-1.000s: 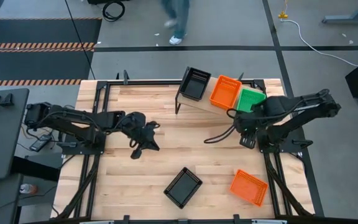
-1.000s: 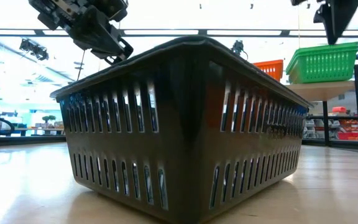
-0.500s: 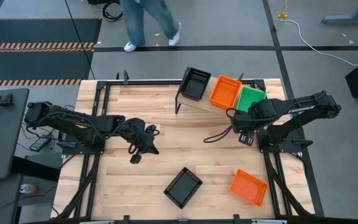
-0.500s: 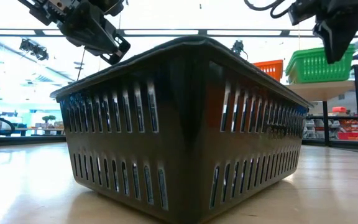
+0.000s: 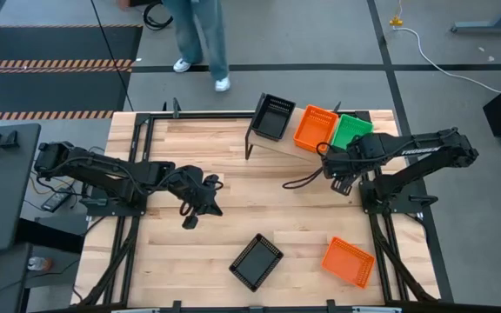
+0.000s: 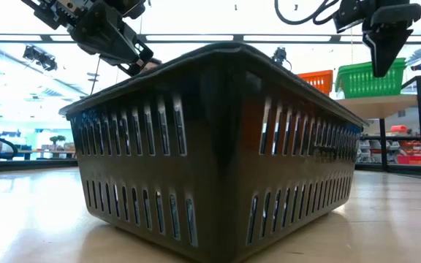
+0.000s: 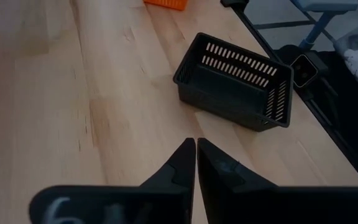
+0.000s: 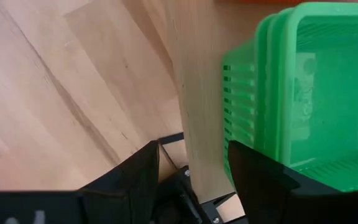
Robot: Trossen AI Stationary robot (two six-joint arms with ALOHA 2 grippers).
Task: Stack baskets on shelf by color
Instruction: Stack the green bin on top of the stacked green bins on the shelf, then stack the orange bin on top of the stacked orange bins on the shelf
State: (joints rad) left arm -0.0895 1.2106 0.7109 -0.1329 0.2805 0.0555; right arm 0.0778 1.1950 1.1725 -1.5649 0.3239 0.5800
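Note:
On the shelf stand a black basket, an orange one and a nested green stack. A loose black basket and a loose orange basket rest flat on the tabletop near its near edge. My right gripper hangs open and empty by the shelf's near edge, just beside the green stack. My left gripper is shut and empty above the table's left middle. The loose black basket lies ahead of it.
The loose black basket fills the low view, with both grippers above it. A cable trails from the right arm over the table's middle. Bare slatted tabletop lies between the arms. A person walks beyond the far edge.
My right gripper has come down and shifted toward the table's far edge, and now hangs in front of the green stack. The baskets have stayed where they were. The person beyond the far edge has walked on.

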